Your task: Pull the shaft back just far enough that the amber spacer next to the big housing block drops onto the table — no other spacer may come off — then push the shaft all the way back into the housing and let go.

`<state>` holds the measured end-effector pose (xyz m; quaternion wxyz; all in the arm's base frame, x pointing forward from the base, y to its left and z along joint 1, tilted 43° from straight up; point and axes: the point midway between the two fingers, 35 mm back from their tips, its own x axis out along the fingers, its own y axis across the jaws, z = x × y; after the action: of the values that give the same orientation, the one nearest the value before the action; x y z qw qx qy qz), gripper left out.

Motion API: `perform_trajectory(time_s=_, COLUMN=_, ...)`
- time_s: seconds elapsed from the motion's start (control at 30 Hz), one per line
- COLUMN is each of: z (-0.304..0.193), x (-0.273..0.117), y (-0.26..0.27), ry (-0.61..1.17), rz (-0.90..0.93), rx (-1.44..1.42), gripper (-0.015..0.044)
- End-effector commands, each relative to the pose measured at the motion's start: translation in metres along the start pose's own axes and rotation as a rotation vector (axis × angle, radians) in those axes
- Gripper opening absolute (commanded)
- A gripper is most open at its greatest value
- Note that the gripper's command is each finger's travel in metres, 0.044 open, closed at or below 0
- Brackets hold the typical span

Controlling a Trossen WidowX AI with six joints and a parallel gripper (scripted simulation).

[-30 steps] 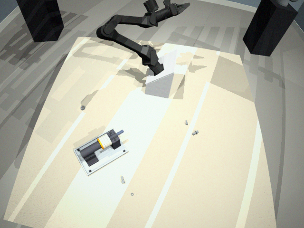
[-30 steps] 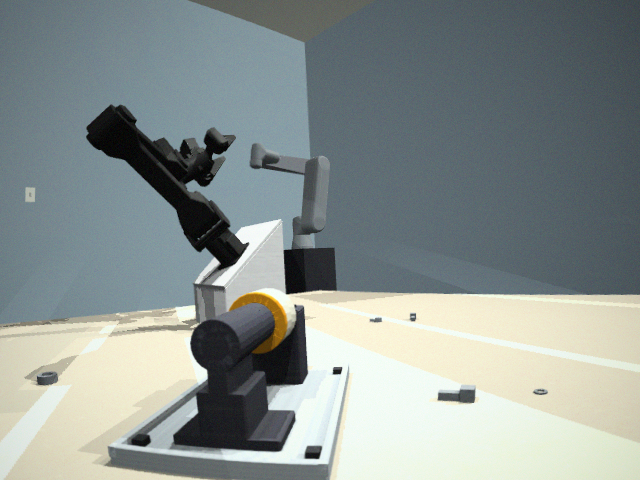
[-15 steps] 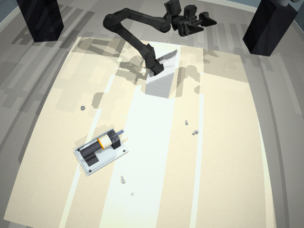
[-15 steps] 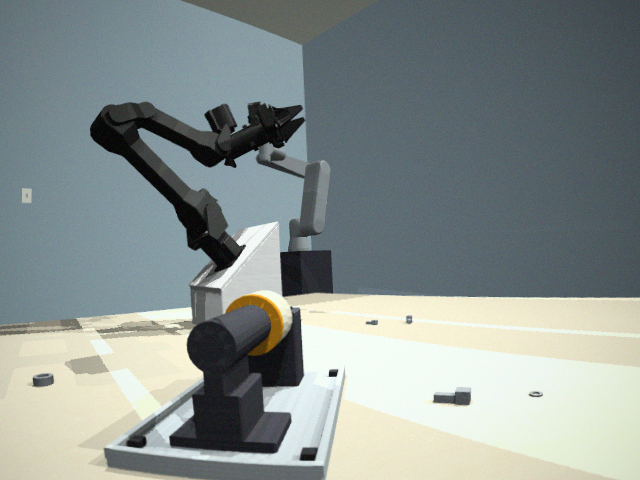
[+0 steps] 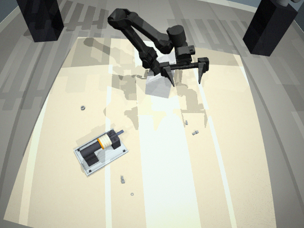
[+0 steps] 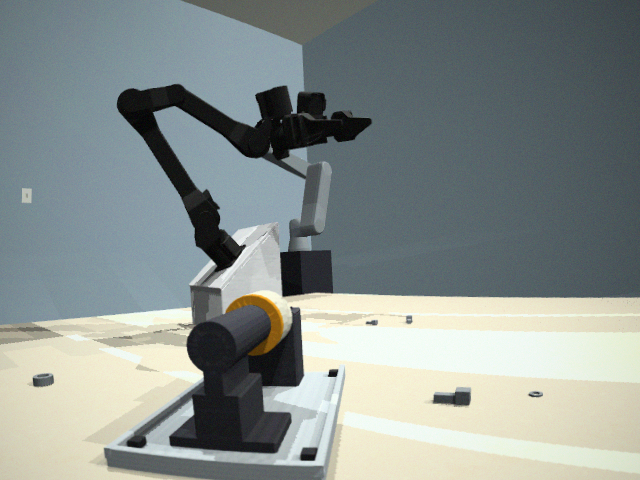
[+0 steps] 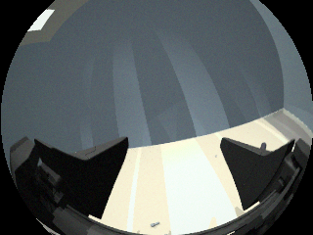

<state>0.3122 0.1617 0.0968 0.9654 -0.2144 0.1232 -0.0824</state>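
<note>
My gripper (image 5: 186, 84) (image 7: 178, 143) is open and empty, high above the table near the arm's base, far from the assembly. The amber spacer (image 5: 100, 143) (image 6: 276, 330) is around the shaft line, against the thick dark cylinder (image 5: 90, 149) (image 6: 211, 345) on its pedestal. Cream spacers (image 5: 105, 141) (image 6: 285, 315) sit beside it, up to the black upright block (image 5: 116, 143) (image 6: 289, 346). The blue-grey shaft end (image 5: 120, 132) sticks out beyond that block. The rest of the shaft is hidden. The assembly stands on a pale grey base tray (image 5: 111, 156) (image 6: 310, 408); the wrist view does not show it.
A grey nut (image 5: 81, 107) (image 6: 42, 379) lies behind the tray. A bolt (image 5: 122, 179) (image 6: 454, 396) and a washer (image 5: 132, 194) (image 6: 535, 392) lie in front of it. Two small pieces of hardware (image 5: 195, 132) (image 5: 186, 122) lie to the right. The arm's pale wedge-shaped mount (image 5: 158, 85) is behind.
</note>
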Motion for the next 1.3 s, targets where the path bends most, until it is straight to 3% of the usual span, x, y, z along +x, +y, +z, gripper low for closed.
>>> perform_trajectory(time_s=0.0, z=-0.032, x=0.044, y=-0.053, ry=0.111, rz=-0.213, rx=0.033, gripper=0.0440)
perform_trajectory(time_s=0.27, z=-0.102, x=0.090, y=-0.165, ry=0.304, rz=-0.604, rx=0.099, gripper=0.0440)
perform_trajectory(time_s=0.53, z=-0.176, x=0.079, y=-0.267, ry=0.469, rz=-0.955, rx=0.160, gripper=0.0440)
perform_trajectory(time_s=1.27, z=-0.180, x=0.075, y=-0.275, ry=0.480, rz=-0.977, rx=0.163, gripper=0.0440)
